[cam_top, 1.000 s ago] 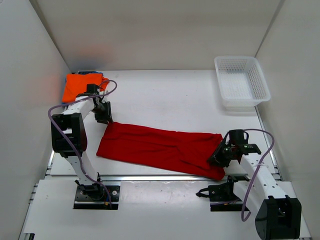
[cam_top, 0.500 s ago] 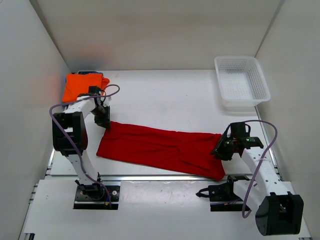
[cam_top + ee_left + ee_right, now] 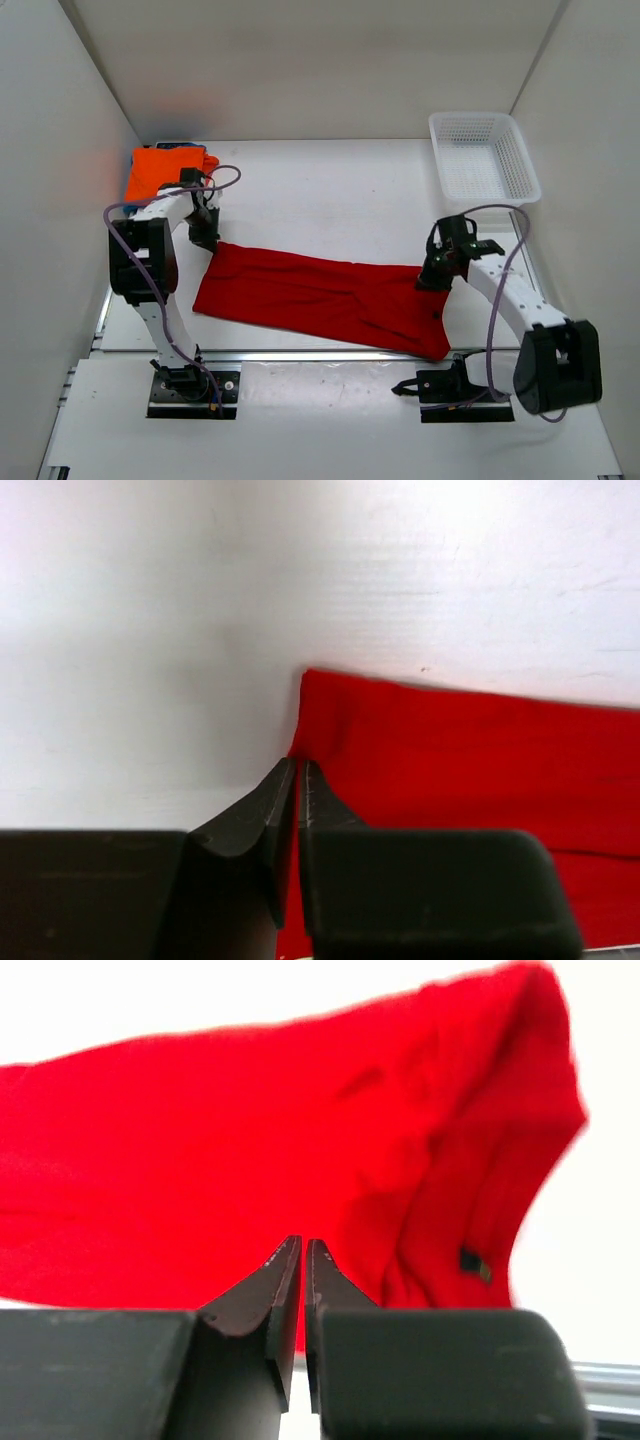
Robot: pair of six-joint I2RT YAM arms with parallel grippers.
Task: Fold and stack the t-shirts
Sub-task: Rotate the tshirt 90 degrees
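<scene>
The deep red t-shirt (image 3: 320, 295) lies on the table as a long folded strip, left to right. My left gripper (image 3: 207, 240) sits at its far left corner. In the left wrist view the left gripper (image 3: 298, 764) is shut, and the red cloth (image 3: 470, 750) lies beneath its jaws. My right gripper (image 3: 432, 278) is at the strip's far right corner. The right wrist view shows the right gripper (image 3: 303, 1242) shut above the red shirt (image 3: 250, 1130), with red in the gap near the tips. The orange t-shirt (image 3: 160, 172) lies folded at the back left, over a blue one (image 3: 178, 147).
A white lattice basket (image 3: 483, 165) stands at the back right. White walls close in the table on the left, right and back. A metal rail (image 3: 300, 355) runs along the near edge, just below the red shirt.
The right gripper has moved from the middle of the shirt's right end to its far right corner and is shut above it. The left jaws are shut above the far left corner.
</scene>
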